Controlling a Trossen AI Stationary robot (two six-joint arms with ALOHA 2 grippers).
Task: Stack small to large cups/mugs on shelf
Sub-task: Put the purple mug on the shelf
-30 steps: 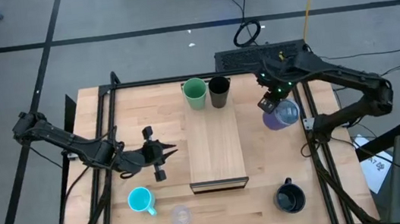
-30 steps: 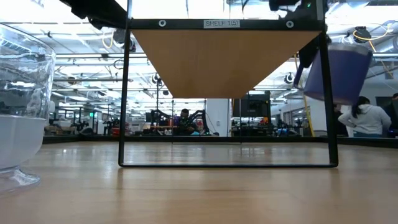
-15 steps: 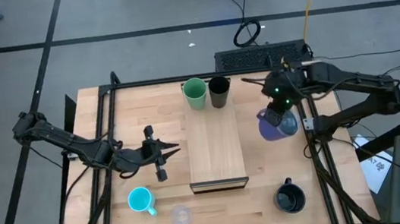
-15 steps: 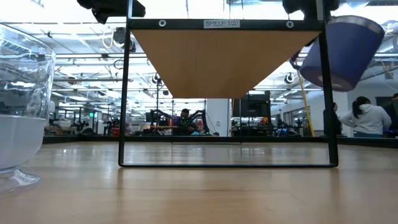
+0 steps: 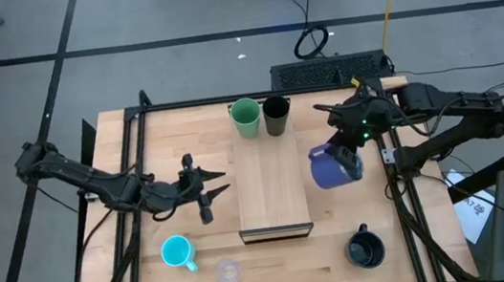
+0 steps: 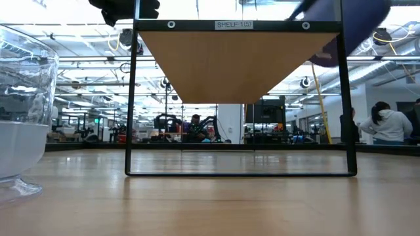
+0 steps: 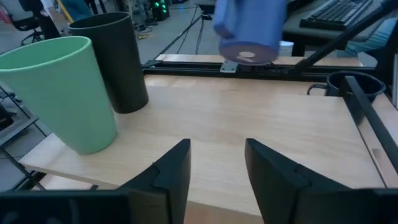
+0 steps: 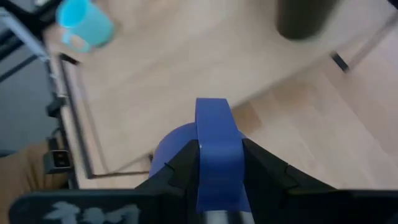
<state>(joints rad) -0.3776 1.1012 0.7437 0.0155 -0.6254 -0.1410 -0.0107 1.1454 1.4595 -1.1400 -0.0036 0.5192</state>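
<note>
Above the right edge of the shelf (image 5: 272,191), the right hand (image 5: 347,155) pinches the lavender-grey mug (image 5: 328,167) by its handle, carrying it in the air, tilted, clear of the surface (image 5: 167,151). It looks blue-violet, smooth and rounded, with a flat pale base. At the shelf's far end stand the green cup (image 5: 246,118) and the slim black tumbler (image 5: 276,115), just beside each other; the rest of the board is bare wood. The left hand (image 5: 206,188) waits off the shelf's left side, fingers spread. Near the front edge sit the cyan handled mug (image 5: 179,253), the small clear glass (image 5: 226,273) and the wide black mug (image 5: 365,248).
</note>
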